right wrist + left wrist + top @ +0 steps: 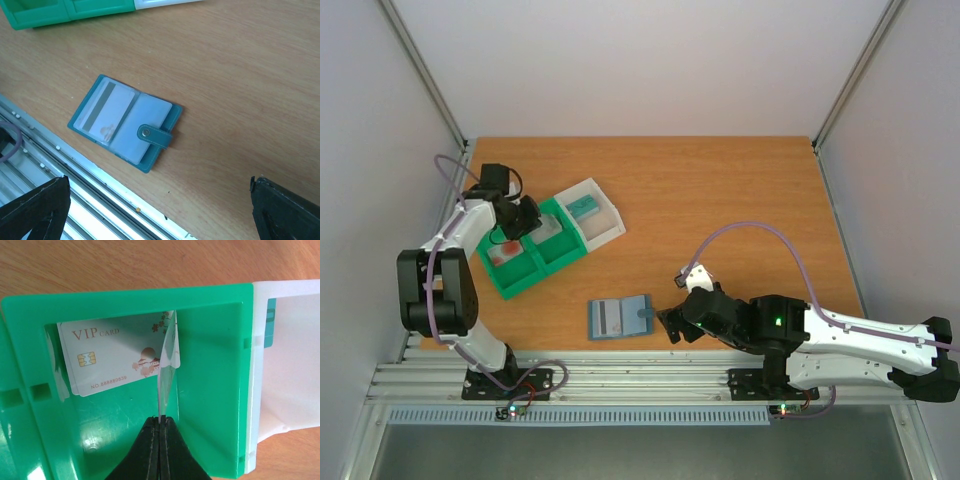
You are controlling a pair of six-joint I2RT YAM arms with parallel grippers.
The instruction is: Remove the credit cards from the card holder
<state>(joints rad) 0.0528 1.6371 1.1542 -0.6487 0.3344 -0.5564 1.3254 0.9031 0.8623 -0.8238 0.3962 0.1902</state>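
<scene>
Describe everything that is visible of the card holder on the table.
The card holder lies open, flat on the wooden table near the front rail. It looks like slate-blue leather with clear inner pockets; one holds a pale card with a grey stripe. A strap tab with a metal snap folds over the other half. Nothing else touches it.

The compartment tray [544,272] sits at the left rear of the worktop [720,190]. The card holder [620,318] lies open near the front edge, right of the tray. The right hand [670,325] is just right of the holder, apart from it. The left hand [160,420] is over a tray compartment where a credit card [110,360] lies flat. A second card [167,365] stands on edge, pinched in that hand. A third card [107,111] sits in the holder's left pocket. A fourth card [583,207] lies in the tray's front-left compartment.
</scene>
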